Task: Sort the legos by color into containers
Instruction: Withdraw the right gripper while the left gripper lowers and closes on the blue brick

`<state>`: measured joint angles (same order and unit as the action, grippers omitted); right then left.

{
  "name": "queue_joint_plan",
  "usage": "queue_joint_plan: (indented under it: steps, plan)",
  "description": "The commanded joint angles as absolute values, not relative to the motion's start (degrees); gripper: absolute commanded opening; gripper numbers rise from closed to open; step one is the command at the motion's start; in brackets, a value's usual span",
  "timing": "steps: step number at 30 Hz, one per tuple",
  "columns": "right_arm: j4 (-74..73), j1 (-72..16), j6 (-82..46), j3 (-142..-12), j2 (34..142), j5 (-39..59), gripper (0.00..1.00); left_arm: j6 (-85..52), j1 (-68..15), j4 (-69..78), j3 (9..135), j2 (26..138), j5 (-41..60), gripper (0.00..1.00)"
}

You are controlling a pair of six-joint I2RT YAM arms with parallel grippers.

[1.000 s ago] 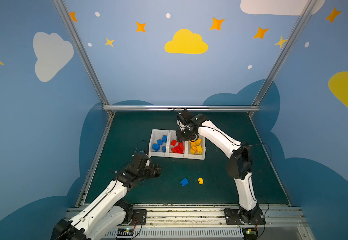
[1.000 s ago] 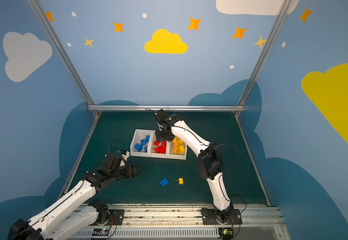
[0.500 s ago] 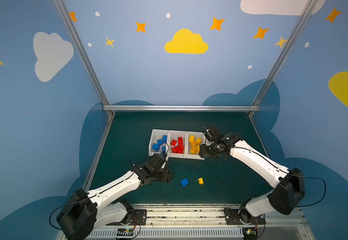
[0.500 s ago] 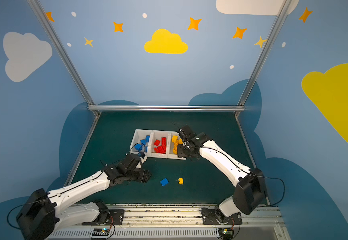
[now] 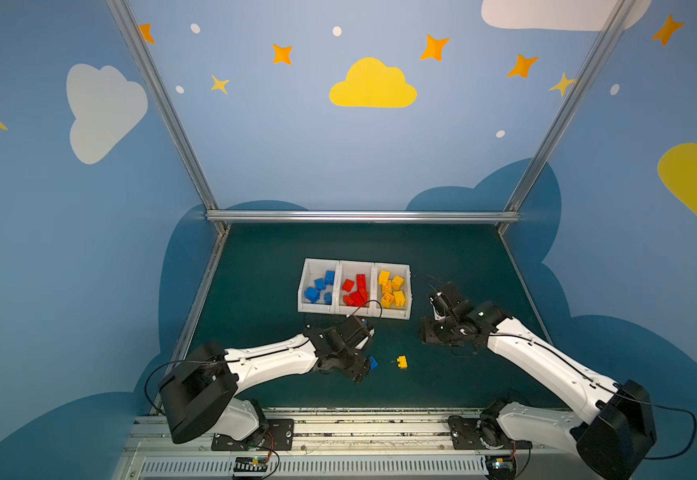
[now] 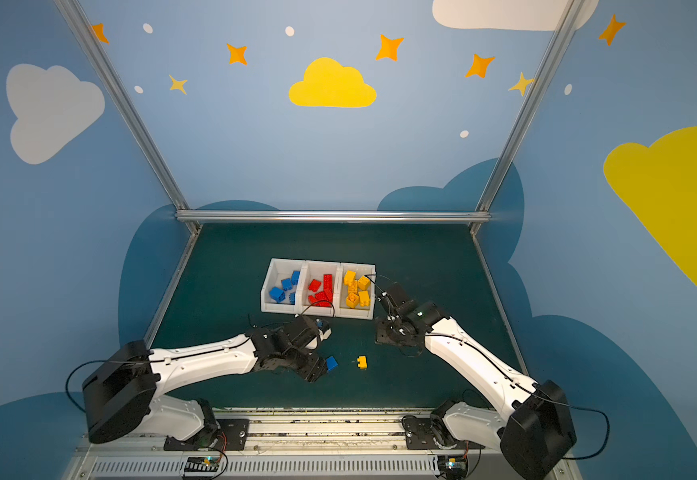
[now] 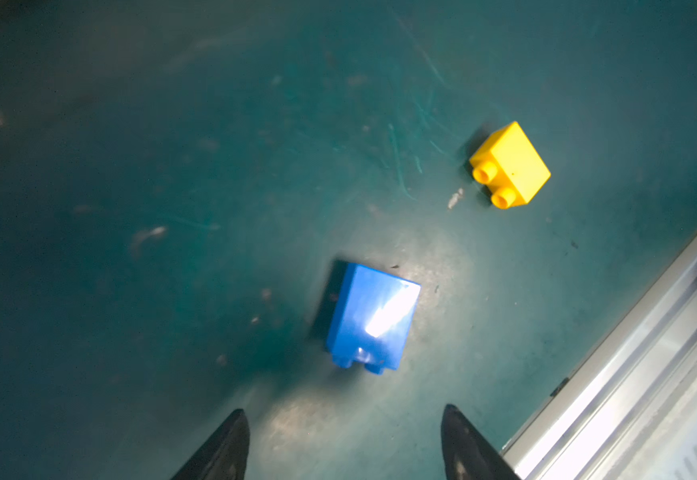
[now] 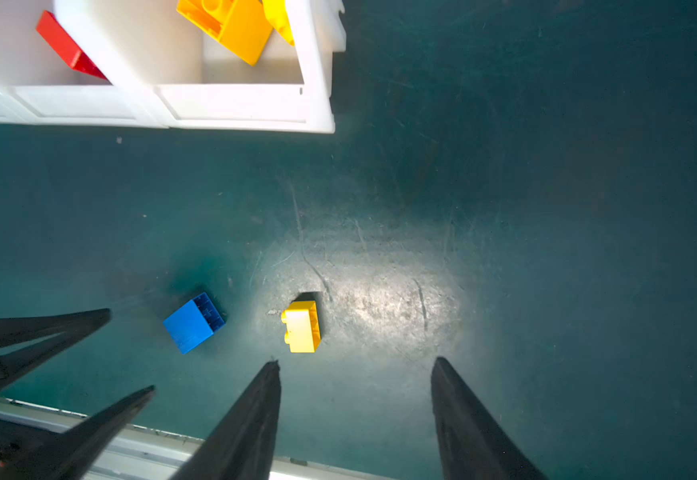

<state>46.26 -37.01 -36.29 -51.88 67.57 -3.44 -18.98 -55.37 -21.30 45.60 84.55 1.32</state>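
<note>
Legos still loose: 2 on the mat (image 5: 280, 291), blue brick (image 7: 373, 318) left of yellow brick (image 7: 510, 166), both on the near side of the containers (image 5: 396, 314). Left gripper (image 7: 342, 415) spread, empty, blue brick just ahead of its tips. Right gripper (image 8: 355, 361) spread, empty, right of and farther back than yellow brick, not touching.

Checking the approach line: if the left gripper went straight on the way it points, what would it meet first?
Probably the blue brick: the left wrist view shows it just ahead of the open left gripper, in line with the gap. The yellow brick sits off-line. Depth is unclear.
</note>
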Motion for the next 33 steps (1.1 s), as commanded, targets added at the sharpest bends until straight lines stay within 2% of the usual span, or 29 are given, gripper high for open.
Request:
queue_joint_plan:
  steps: [1,10,16,25,33]
  plan:
    - [45.5,-36.8,-37.9,-50.4,66.2,-3.9,0.59,-16.0,-56.5,-23.5,49.4,88.5,1.5,0.72]
    - [45.8,-36.7,-38.5,-47.8,63.4,-4.4,0.59,-14.2,-57.8,-26.6,54.7,96.5,-1.6,0.7]
    - [45.6,-36.6,-38.6,-46.6,61.6,-5.5,0.59,-13.9,-58.0,-27.7,56.3,99.1,-2.1,0.61]
    - [45.0,-36.5,-41.0,-44.3,58.5,-7.3,0.59,-15.9,-58.1,-26.9,56.7,100.4,-2.7,0.37]
    - [41.2,-36.5,-40.1,-39.5,51.8,-9.1,0.59,-18.2,-57.9,-26.7,57.0,99.5,-2.8,0.3]
